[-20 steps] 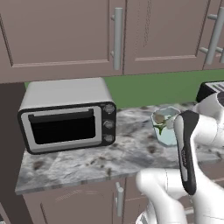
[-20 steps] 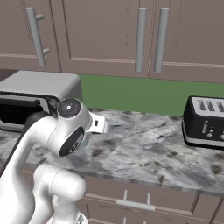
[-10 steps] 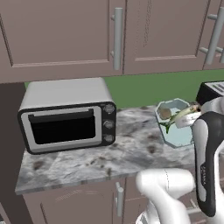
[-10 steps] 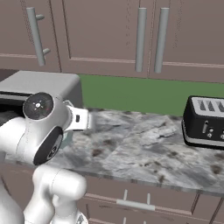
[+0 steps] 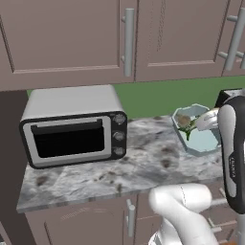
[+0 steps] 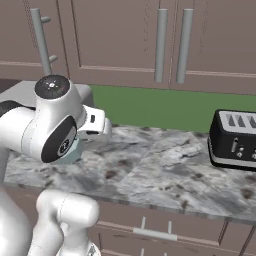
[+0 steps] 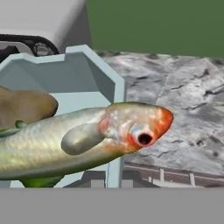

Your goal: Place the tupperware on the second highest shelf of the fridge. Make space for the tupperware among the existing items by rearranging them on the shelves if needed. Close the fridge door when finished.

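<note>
The end effector (image 5: 206,120) is clenched on the tupperware (image 5: 195,130), held tilted above the marbled worktop (image 5: 119,167), right of the toaster oven (image 5: 74,125). The hand view reveals a fish (image 7: 83,140) lying in the container; the right base view adds a black toaster (image 6: 234,140) by the worktop's right edge. A second ago the container sat lower and upright.

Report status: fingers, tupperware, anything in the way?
Fingers shut on the tupperware's rim. Tupperware lifted off the counter, tilted, fish inside. Toaster oven to its left, toaster to the right; fridge not in sight.
</note>
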